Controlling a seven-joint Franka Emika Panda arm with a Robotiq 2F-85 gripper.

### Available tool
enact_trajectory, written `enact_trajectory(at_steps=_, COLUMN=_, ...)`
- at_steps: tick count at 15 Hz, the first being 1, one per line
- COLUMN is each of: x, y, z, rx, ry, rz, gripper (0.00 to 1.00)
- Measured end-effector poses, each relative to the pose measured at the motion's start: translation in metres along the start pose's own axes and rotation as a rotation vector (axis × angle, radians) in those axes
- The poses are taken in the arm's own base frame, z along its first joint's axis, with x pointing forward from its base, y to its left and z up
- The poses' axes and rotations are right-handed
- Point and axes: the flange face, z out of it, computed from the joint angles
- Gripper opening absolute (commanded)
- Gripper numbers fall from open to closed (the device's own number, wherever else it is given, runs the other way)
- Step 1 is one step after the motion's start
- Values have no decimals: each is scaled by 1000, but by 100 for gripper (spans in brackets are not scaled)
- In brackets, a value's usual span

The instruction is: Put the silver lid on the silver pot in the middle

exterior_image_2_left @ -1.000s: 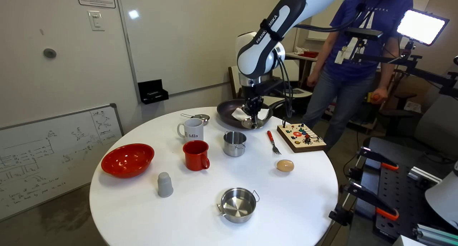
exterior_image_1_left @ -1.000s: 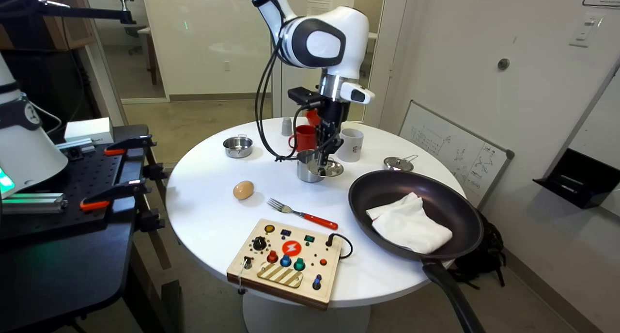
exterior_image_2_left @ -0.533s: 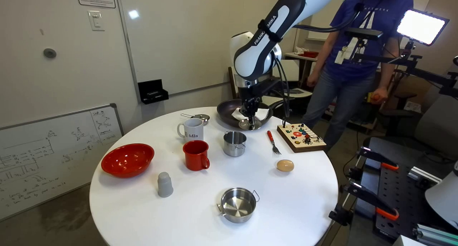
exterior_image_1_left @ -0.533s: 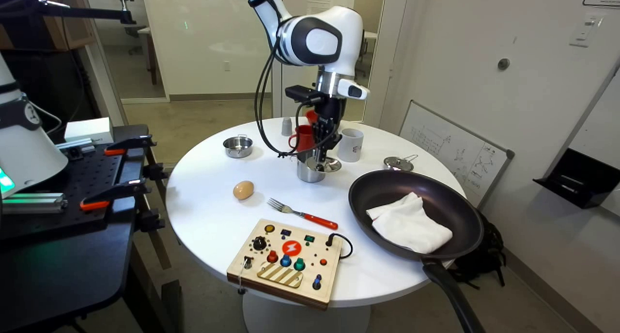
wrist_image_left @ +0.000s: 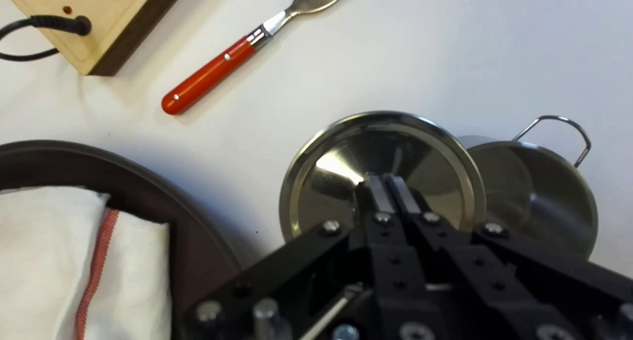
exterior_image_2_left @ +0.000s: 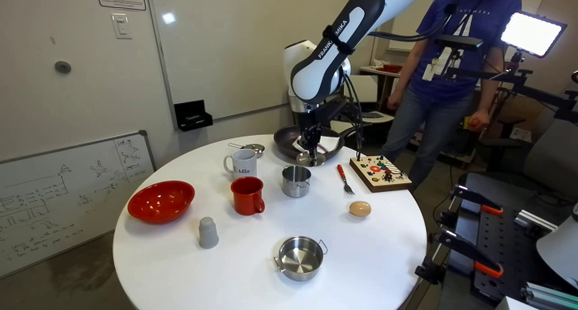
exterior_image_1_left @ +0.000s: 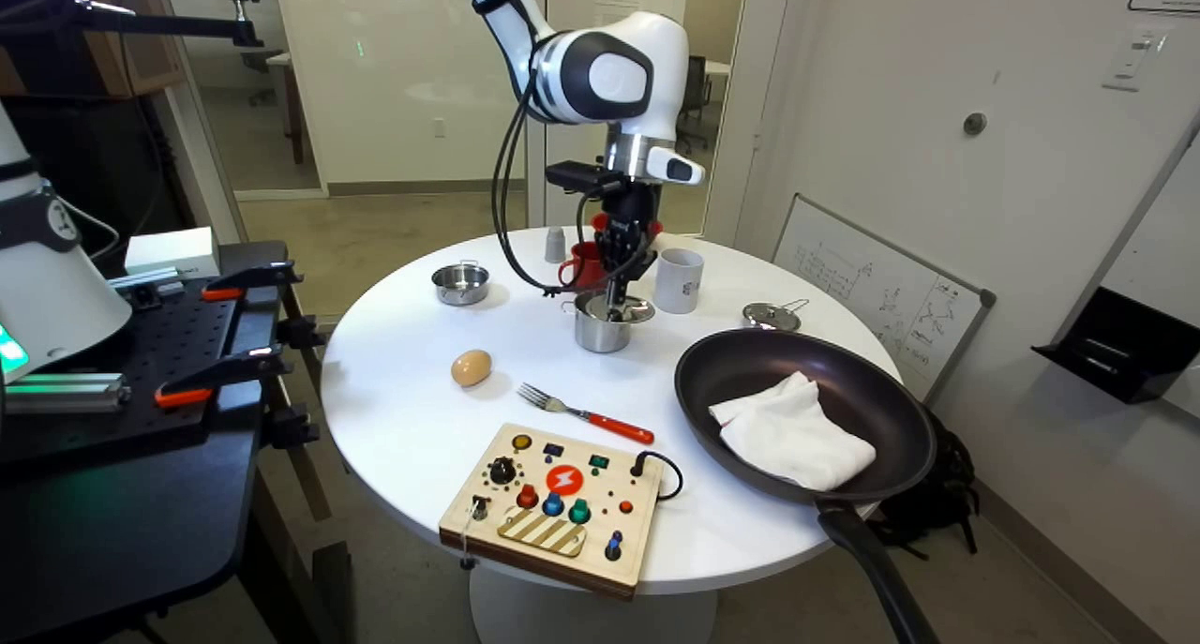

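Observation:
The silver lid point(exterior_image_1_left: 639, 308) hangs level in my gripper point(exterior_image_1_left: 615, 314), held near its middle; the handle is hidden by the fingers. It also shows in an exterior view point(exterior_image_2_left: 304, 159) and in the wrist view point(wrist_image_left: 321, 196). The silver pot point(exterior_image_2_left: 296, 186) stands upright and uncovered on the table, just below and beside the lid. In the wrist view the lid covers the left edge of the pot's opening point(wrist_image_left: 539, 201), and a wire handle sticks out at the pot's far side. In an exterior view the gripper point(exterior_image_2_left: 313, 163) is between the pan and the pot.
Near the pot stand a red mug point(exterior_image_2_left: 247, 196) and a white mug point(exterior_image_2_left: 244, 162). A black pan point(exterior_image_1_left: 694, 391) with a white cloth, a fork point(wrist_image_left: 212, 77), an egg point(exterior_image_2_left: 360, 209), a red bowl point(exterior_image_2_left: 161, 201), a shallow silver pot point(exterior_image_2_left: 301, 258) and a control box point(exterior_image_1_left: 553, 503) share the table.
My gripper has moved with the lid toward the pot, staying level over the table. The pot has not moved; the lid stays held.

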Motion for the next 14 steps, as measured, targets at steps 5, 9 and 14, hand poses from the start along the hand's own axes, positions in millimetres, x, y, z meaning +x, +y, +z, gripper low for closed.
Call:
enact_trajectory(at_steps=5, x=3, y=-15, z=-3, rx=7, ry=6, rz=-55, gripper=5)
enact_trajectory(at_steps=9, x=4, y=-19, z=-3, rx=8, ry=8, rz=-92, gripper=5)
enact_trajectory(at_steps=14, x=10, y=-24, z=-3, rx=-7, ry=16, rz=-160, gripper=5)
